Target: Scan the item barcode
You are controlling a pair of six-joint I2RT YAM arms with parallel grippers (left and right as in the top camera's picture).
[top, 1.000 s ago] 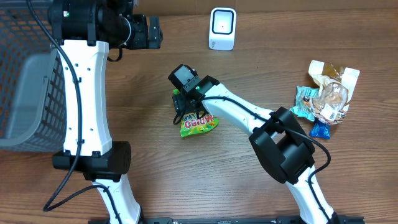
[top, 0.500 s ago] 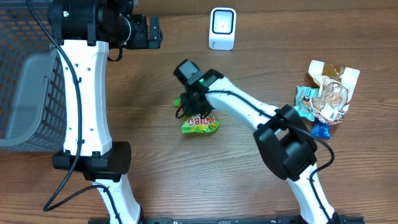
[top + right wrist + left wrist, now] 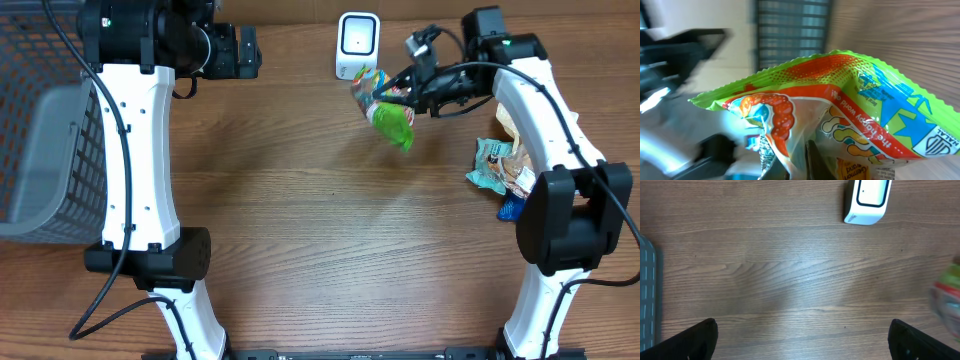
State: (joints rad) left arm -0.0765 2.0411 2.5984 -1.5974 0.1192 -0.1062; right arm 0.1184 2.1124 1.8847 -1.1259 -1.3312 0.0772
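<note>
**Item:** bag, a green and orange snack pack.

**Location:** It is hanging in the air over the table, just in front of the scanner. In the overhead view its upper corner is overlapping the scanner's front edge. Whether the two are touching cannot be told.

**Holder:** The right fingers are pinching the bag by one side, pressed together on the foil. The rest of the bag is drooping below them.

**Spare:** The left fingers are standing spread and carrying nothing, over bare wood to the scanner's left.

**Step in hand, as judged:** The bag is being presented to the scanner. The wrist view is showing printed foil and fine print, but no barcode can be made out. The coded face probably needs turning toward the scanner window. It should then be kept flat and steady, since drooping foil is likely to bend the code.

**Edges and room:**
- Wide bare table is lying in front of and to the left of the bag, giving space for tilting or backing off.
- The scanner is the closest obstacle.
- The pile of other packs is sitting near the right arm, on its inner side.
- The basket is well apart, at the left edge.
</note>
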